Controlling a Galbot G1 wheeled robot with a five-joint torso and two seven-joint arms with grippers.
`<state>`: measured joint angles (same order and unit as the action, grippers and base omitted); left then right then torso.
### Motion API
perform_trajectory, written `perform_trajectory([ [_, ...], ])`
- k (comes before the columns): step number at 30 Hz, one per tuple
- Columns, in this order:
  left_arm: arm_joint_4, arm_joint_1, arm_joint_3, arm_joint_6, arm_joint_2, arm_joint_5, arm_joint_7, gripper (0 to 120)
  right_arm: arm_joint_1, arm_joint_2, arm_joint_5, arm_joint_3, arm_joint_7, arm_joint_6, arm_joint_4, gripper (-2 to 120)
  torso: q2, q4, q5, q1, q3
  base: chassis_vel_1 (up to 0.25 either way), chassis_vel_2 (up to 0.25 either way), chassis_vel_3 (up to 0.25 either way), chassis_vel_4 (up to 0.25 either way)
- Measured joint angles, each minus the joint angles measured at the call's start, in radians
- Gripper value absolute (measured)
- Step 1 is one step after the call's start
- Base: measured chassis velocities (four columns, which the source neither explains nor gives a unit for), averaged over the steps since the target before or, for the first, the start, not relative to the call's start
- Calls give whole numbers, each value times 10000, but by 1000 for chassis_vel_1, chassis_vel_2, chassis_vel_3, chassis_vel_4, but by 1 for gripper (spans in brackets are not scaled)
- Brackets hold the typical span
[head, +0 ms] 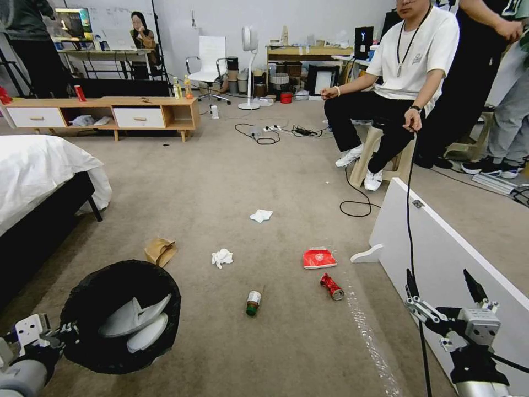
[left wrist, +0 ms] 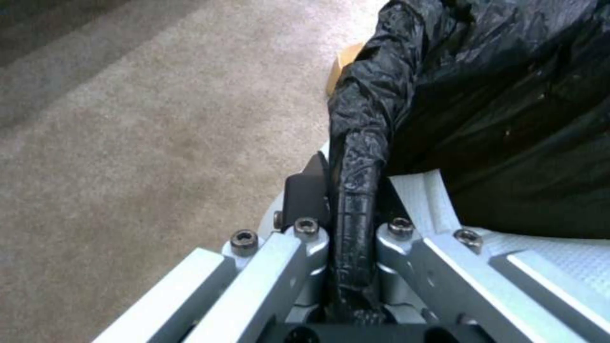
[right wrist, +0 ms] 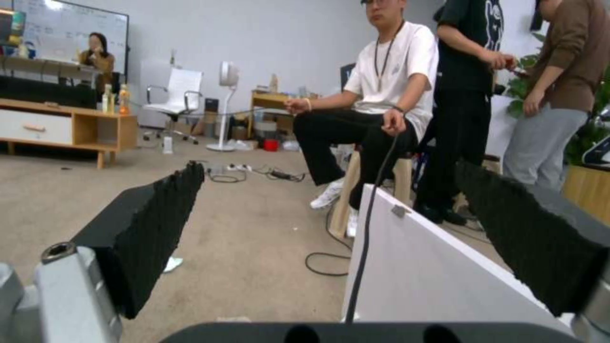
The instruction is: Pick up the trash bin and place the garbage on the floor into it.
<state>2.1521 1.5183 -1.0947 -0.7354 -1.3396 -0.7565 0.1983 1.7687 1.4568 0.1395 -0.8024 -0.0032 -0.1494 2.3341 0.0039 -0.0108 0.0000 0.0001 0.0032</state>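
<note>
The trash bin (head: 82,298), lined with a crinkled black bag and holding white items, is at the lower left of the head view. My left gripper (head: 61,332) is shut on its rim; in the left wrist view the bagged rim (left wrist: 356,190) is pinched between the jaws. The garbage lies on the carpet ahead: a brown paper bag (head: 160,251), two white tissues (head: 222,257) (head: 260,215), a red packet (head: 318,258), a crushed red can (head: 332,286) and a green-capped bottle (head: 253,302). My right gripper (head: 443,286) hangs open and empty at the lower right, above the white board.
A white board panel (head: 441,259) lies along the right side. A bed (head: 38,165) fills the left. A seated person on a stool and a black cable loop (head: 358,207) are ahead right. A low wooden cabinet (head: 110,113) stands at the back left.
</note>
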Motion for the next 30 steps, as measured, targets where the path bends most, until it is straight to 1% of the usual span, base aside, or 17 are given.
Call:
perform_trajectory([
  [11, 167, 75, 89, 0, -38, 16, -68, 3, 66, 1, -7, 4, -23, 0, 57, 100, 0, 0, 0, 0, 0, 0, 0, 0, 0],
  [16, 337, 159, 191, 0, -130, 24, -87, 3, 106, 17, -26, 25, -33, -1, 104, 100, 0, 0, 0, 0, 0, 0, 0, 0, 0],
  [30, 445, 234, 180, 0, -218, 45, -99, 3, 240, 27, -70, 29, -176, -81, 196, 100, 0, 0, 0, 0, 0, 0, 0, 0, 0],
])
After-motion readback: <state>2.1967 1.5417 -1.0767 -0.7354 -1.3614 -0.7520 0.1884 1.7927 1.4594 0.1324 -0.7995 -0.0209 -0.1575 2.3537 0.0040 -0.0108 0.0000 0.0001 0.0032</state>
